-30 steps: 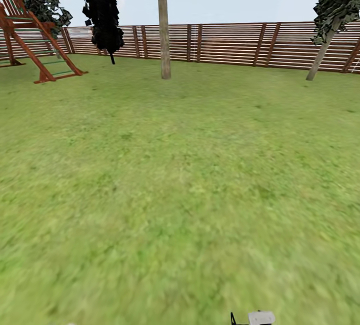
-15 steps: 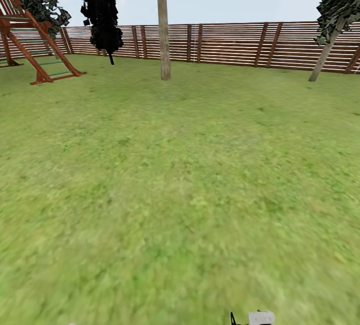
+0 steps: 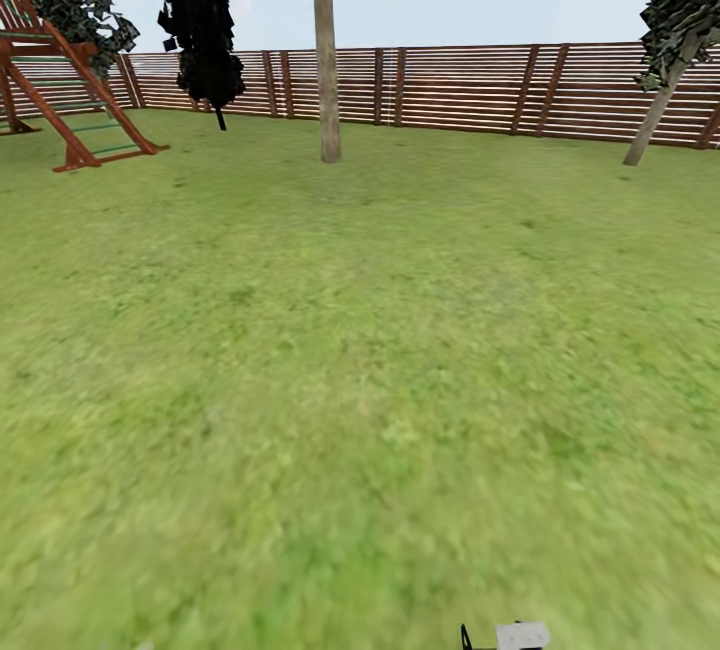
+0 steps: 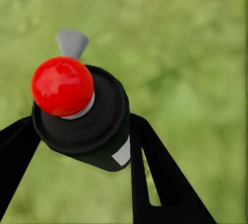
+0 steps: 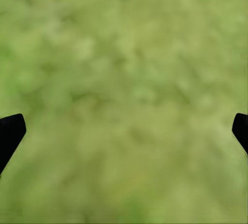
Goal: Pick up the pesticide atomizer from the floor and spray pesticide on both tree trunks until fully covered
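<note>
The pesticide atomizer (image 4: 98, 131), a dark bottle with a red dot (image 4: 62, 85) on top and a white label, sits between the black fingers of my left gripper (image 4: 77, 136), which is shut on it above blurred grass. My right gripper (image 5: 125, 130) is open, its two black fingertips (image 5: 10, 133) far apart over bare lawn. In the head view one tree stands far ahead on the garden grass, its straight grey-brown tree trunk (image 3: 327, 60) in front of the slatted fence. No white specks of pesticide are visible on it from here.
A brown slat fence (image 3: 460, 88) closes the far side. A wooden play frame (image 3: 70, 100) stands far left beside a dark columnar tree (image 3: 200, 20). A thinner leaning tree (image 3: 655, 115) is at far right. Open lawn (image 3: 360, 360) lies between me and them.
The whole head view has shifted slightly: the play frame slid left and the leaning tree right, so the camera has moved forward. The atomizer's hold cannot be compared.
</note>
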Controlling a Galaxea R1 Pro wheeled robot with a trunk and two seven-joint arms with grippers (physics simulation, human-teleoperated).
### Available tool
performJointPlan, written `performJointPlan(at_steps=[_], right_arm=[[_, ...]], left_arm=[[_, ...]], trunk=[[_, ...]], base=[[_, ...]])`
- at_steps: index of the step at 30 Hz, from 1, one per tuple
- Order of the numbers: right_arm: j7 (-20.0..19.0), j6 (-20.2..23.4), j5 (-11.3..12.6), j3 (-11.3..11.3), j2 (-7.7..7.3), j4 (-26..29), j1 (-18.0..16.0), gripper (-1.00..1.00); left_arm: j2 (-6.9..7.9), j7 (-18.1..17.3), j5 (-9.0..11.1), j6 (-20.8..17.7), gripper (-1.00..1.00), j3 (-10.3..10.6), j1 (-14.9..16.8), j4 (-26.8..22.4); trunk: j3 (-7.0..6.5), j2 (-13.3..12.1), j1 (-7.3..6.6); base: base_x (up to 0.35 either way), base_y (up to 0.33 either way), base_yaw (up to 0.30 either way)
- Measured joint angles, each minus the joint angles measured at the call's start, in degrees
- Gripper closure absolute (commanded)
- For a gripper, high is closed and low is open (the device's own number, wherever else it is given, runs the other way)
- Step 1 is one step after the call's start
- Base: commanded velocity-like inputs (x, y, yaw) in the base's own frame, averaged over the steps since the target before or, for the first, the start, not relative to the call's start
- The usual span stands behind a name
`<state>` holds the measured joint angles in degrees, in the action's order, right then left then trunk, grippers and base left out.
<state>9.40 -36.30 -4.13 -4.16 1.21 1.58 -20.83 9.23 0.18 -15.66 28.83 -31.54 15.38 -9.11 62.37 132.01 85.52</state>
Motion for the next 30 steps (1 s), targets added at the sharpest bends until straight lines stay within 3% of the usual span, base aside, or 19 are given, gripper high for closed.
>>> performJointPlan(at_steps=[30], right_arm=[[0.0, 0.0, 0.0, 0.0, 0.0, 0.0, 0.0, -1.0]], left_arm=[[0.0, 0.0, 0.0, 0.0, 1.0, 0.0, 0.0, 0.0]], trunk=[[0.0, 0.0, 0.0]], base=[[0.338, 0.0, 0.0]])
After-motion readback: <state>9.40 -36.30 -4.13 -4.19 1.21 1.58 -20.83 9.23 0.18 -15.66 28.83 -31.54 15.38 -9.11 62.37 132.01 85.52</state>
